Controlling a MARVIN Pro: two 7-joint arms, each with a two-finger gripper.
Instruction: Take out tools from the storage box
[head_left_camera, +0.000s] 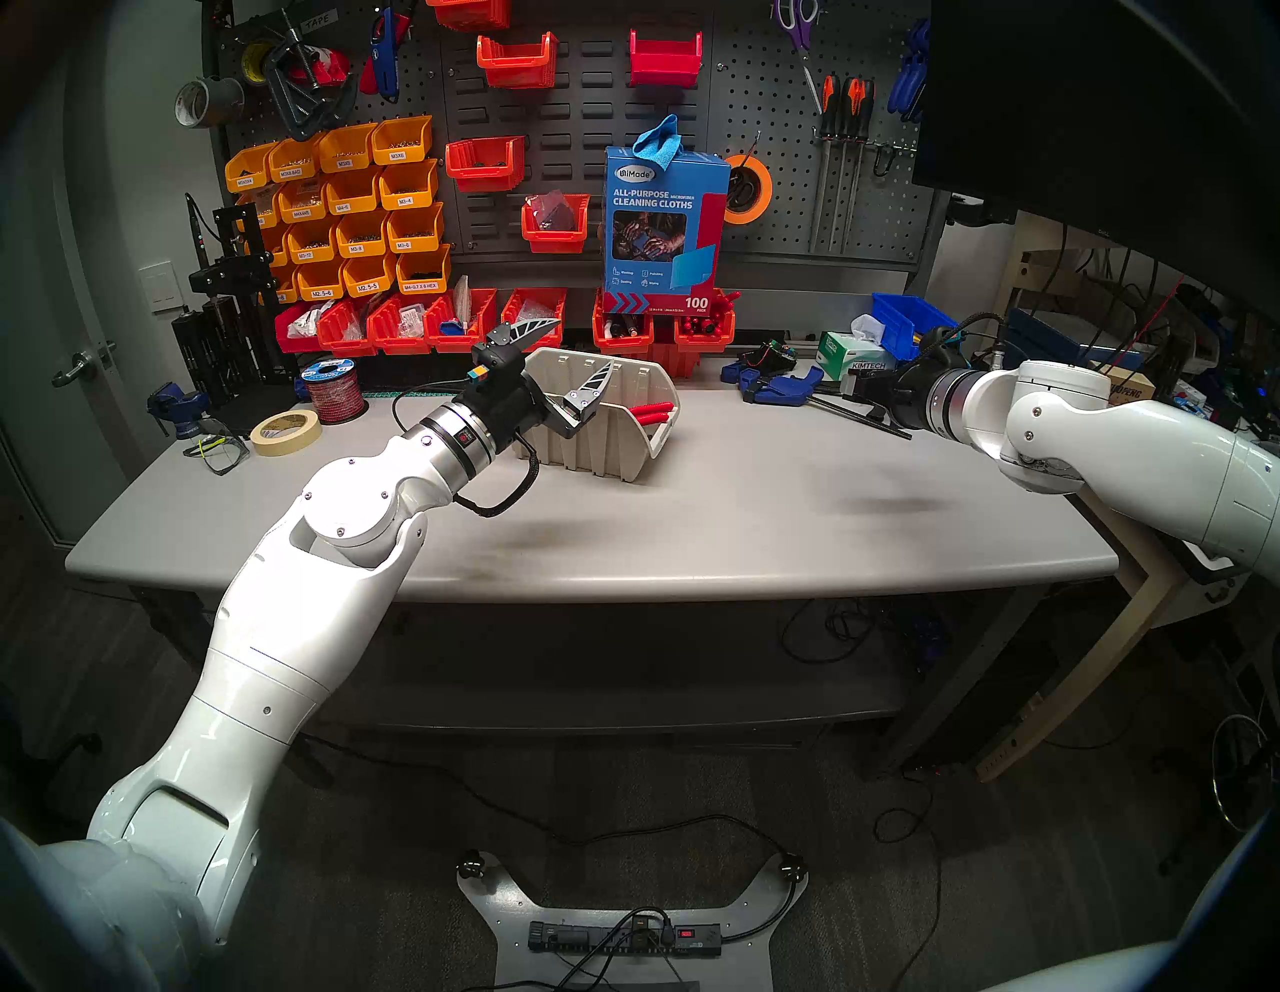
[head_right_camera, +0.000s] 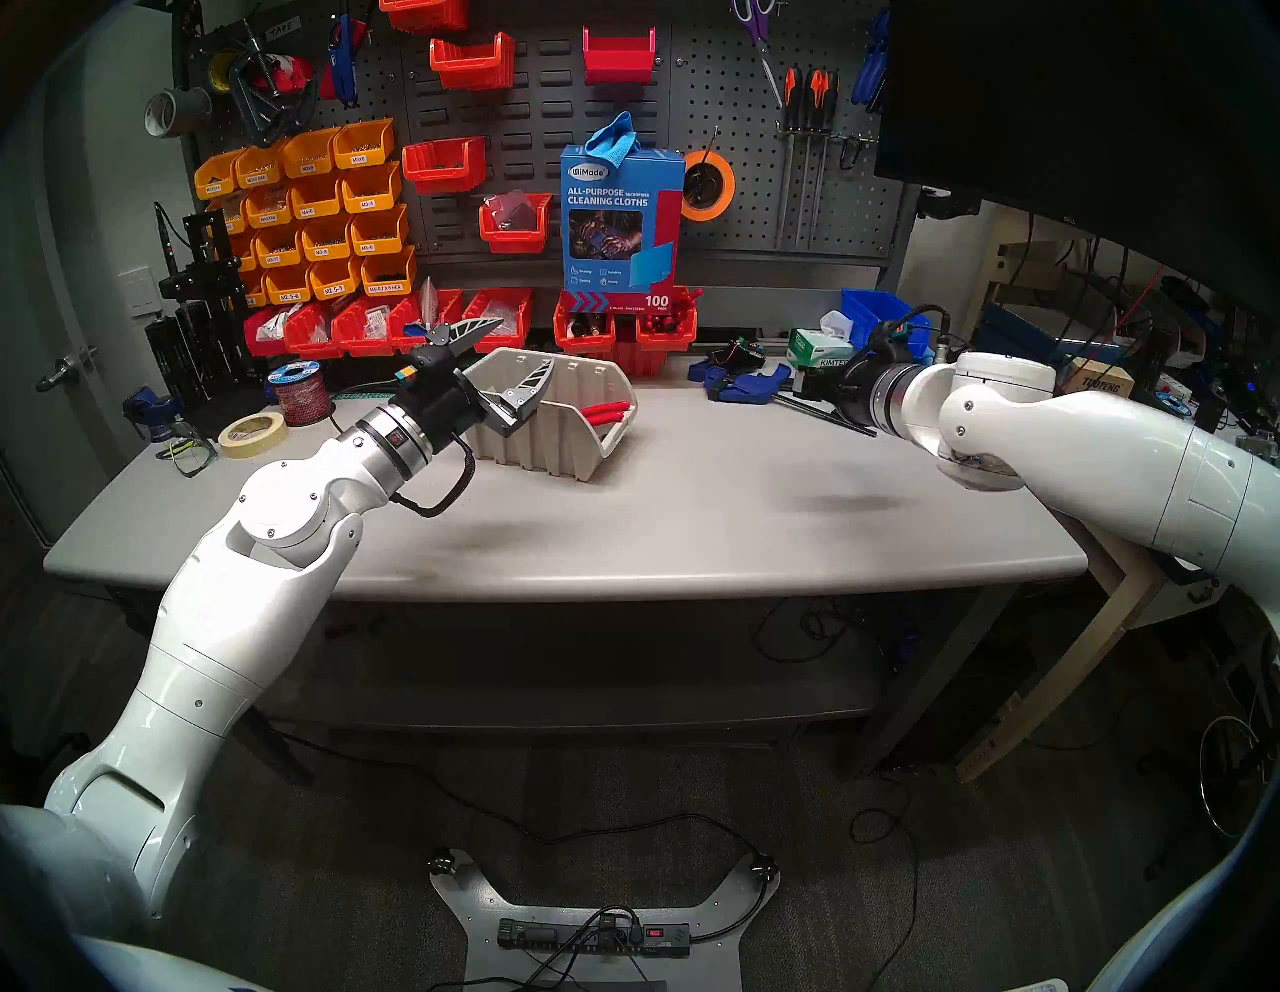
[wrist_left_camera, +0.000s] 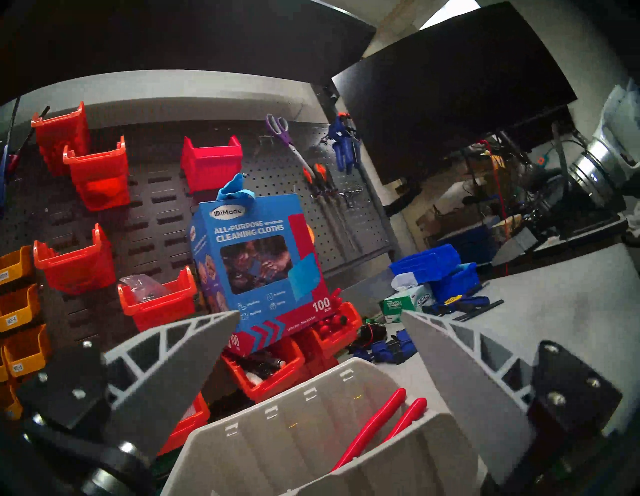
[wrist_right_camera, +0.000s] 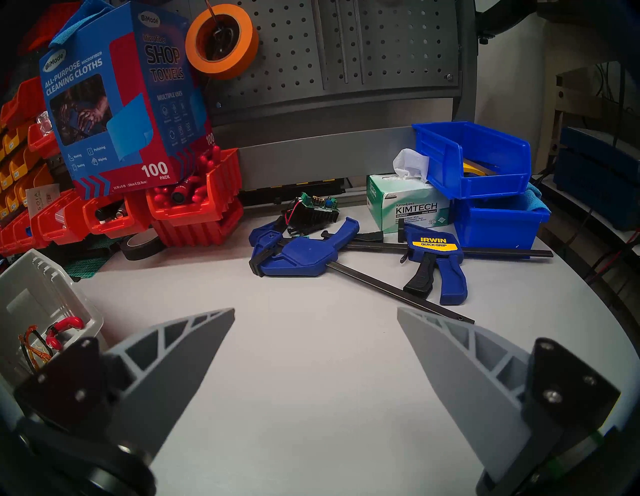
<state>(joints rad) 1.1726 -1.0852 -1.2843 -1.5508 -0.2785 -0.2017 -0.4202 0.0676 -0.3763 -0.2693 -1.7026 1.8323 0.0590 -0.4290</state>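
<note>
Both tools, pliers (head_left_camera: 651, 413) and glasses (wrist_right_camera: 34, 346), lie in the box (head_left_camera: 609, 450) mid-desk; left gripper (head_left_camera: 569, 360) and right gripper (wrist_right_camera: 315, 363) gape empty.

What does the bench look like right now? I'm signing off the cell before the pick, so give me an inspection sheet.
Surface: grey worktop, soft arm shadows, bare in the middle.
Job's things: beige storage box on the worktop; red-handled pliers and orange-armed safety glasses inside.
Clutter: blue bar clamps, tissue box, blue bins, masking tape roll, wire spool, green-framed glasses.
Grippers: left gripper at the box's left end, jaws open, empty; right gripper over bare worktop, jaws open, empty.
Cables: black cable loop at the left wrist; floor cords and power strip.
Surroundings: pegboard with red and orange bins, cleaning-cloth box.
</note>
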